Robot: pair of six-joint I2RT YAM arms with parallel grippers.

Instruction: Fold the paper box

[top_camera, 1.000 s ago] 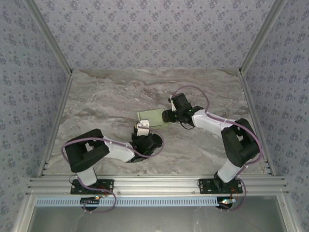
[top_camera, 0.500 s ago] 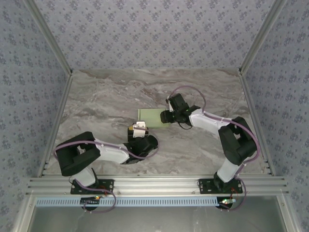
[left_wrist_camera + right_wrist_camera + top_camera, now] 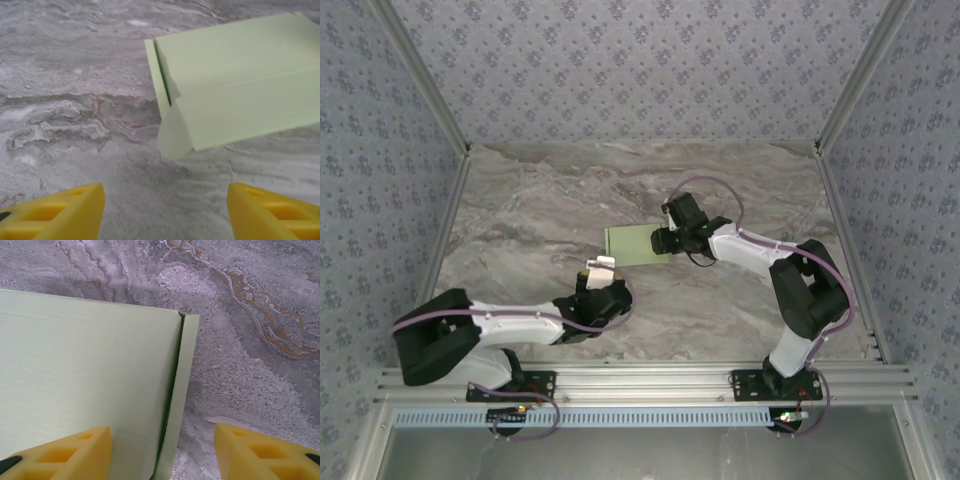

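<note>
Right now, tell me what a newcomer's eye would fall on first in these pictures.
The pale green paper box stands out first, lying in the middle of the grey marbled table. The right gripper sits at its right end, jaws open, one finger over the box. The left gripper hovers nearer the bases, open and apart from the box.

The paper box (image 3: 632,245), pale green card folded into a flattish rectangle with one end flap loose, sits just ahead of the left gripper (image 3: 165,205), its other end beneath the right gripper (image 3: 162,450)
</note>
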